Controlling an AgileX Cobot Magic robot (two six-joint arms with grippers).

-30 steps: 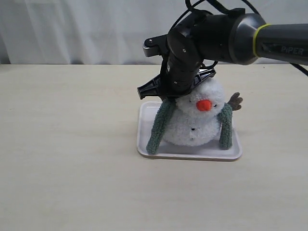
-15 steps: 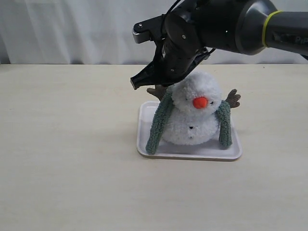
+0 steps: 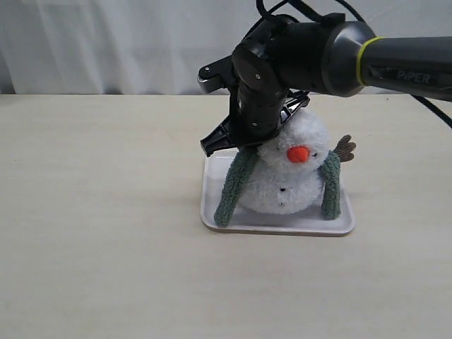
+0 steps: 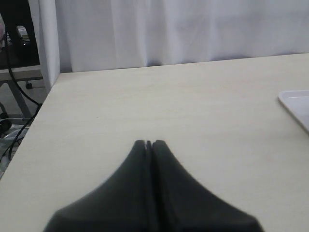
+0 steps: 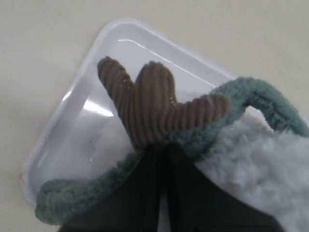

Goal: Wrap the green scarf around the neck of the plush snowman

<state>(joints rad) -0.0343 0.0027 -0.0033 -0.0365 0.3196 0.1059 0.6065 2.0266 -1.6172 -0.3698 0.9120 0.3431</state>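
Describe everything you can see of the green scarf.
The scarf is a long, narrow strip of fuzzy, dull grey-green fabric. It runs behind the snowman's neck, and its two ends hang down the front, one on each side of the body, reaching the white tray. It isn't crossed or tied. The shut right gripper meets it just under the brown twig arm.
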